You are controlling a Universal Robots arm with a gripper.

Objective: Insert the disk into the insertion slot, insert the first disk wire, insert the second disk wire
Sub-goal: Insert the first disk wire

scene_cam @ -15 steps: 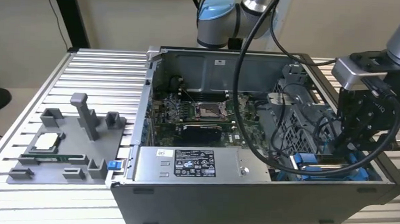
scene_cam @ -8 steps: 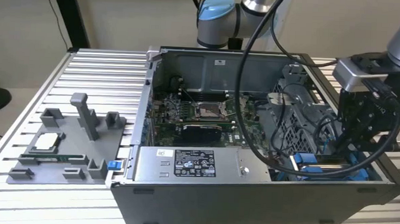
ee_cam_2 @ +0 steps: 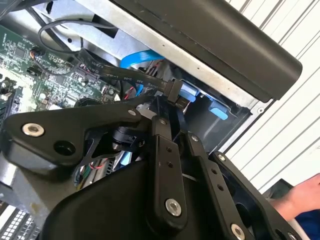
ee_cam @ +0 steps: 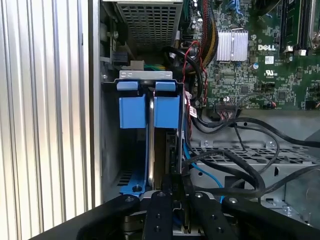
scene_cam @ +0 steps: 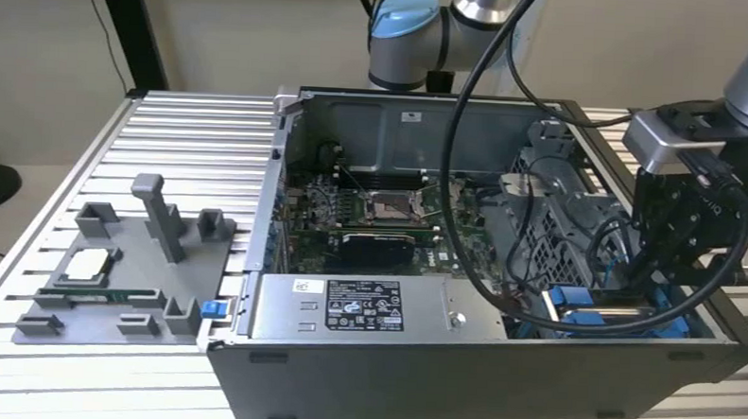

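The insertion slot (scene_cam: 622, 320) is the grey bay with blue rails in the case corner at the exterior view's right. Its blue tabs (ee_cam: 150, 107) face me in the first wrist view. A dark silver face between the blue pieces looks like the disk (scene_cam: 616, 313) lying in the bay, mostly in plain view. My gripper (scene_cam: 674, 279) hangs just above this bay. In both wrist views the gripper (ee_cam_2: 167, 107) (ee_cam: 172, 190) is shut on the black connector (ee_cam_2: 173, 90) of a flat black disk wire (ee_cam_2: 110, 72), held close to the blue tabs (ee_cam_2: 190, 92). A blue wire (ee_cam_2: 137, 57) loops nearby.
A silver power-supply box (scene_cam: 357, 308) fills the case front, with the motherboard (scene_cam: 374, 209) behind it. Black cables (ee_cam: 240, 165) cross a perforated cage next to the bay. A grey parts fixture (scene_cam: 118, 274) sits on the slatted table. A person's hand (ee_cam_2: 295, 200) is outside the case.
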